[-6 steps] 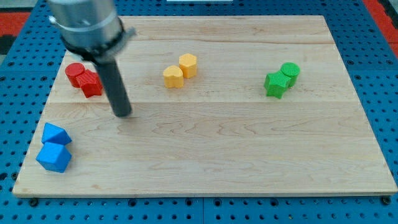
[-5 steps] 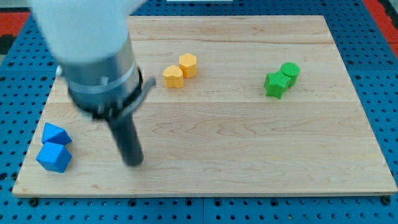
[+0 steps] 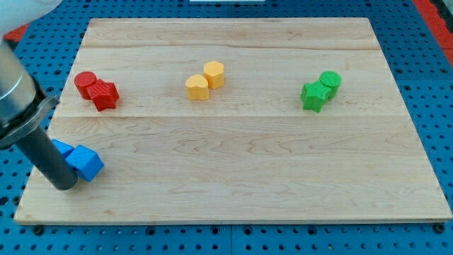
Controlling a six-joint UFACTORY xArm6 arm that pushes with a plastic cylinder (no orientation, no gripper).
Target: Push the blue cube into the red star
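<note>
A blue cube (image 3: 87,163) lies near the board's lower left corner. A second blue block (image 3: 63,149) sits just behind it, partly hidden by my rod. My tip (image 3: 64,185) rests on the board at the cube's left, touching or almost touching it. The red star (image 3: 105,95) lies at the upper left, touching a red cylinder (image 3: 85,83) on its left. The star is well above the blue cube in the view.
Two yellow blocks (image 3: 205,79) sit together at the top middle. A green star (image 3: 312,96) and a green cylinder (image 3: 330,81) sit together at the right. The wooden board (image 3: 283,177) lies on a blue pegboard.
My rod swept from the middle left down to the lower left corner. The blue cube has shifted right and now sits beside the other blue block instead of below it.
</note>
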